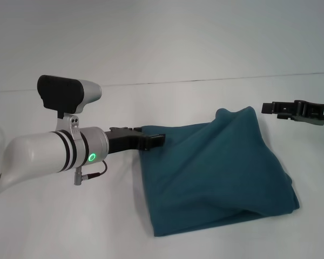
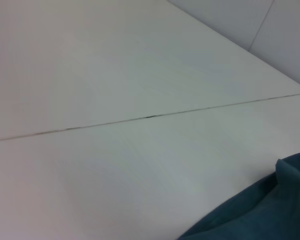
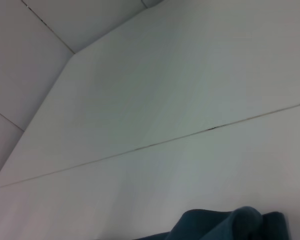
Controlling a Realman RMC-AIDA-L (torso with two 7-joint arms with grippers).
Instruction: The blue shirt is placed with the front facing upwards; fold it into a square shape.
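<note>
Item: blue shirt (image 1: 216, 172). Dark teal cloth, folded into a thick, roughly four-sided bundle, lying on the white bench (image 1: 162, 48) right of centre and toward the near edge. Several layers show along its near and right edges. Its far right corner stands up in a rumpled peak; the far left corner runs out to a point. No lettering or tag shows on the upward face.

Item: left claw (image 1: 154, 141). Black, on the white arm reaching in from the left at mid depth. Its tip is at the shirt's far left corner, overlapping the cloth edge in the head view. The fingers are apart. The left wrist view shows only bench and a fold of the shirt in one corner.

Item: right claw (image 1: 270, 108). Black, entering from the right edge, just beside the raised far right corner of the shirt and apart from it. The fingers are apart. The right wrist view shows bench and the shirt's rumpled peak.

Item: bench seam (image 1: 205, 80). Thin dark line running left to right across the far part of the bench, beyond the shirt.
</note>
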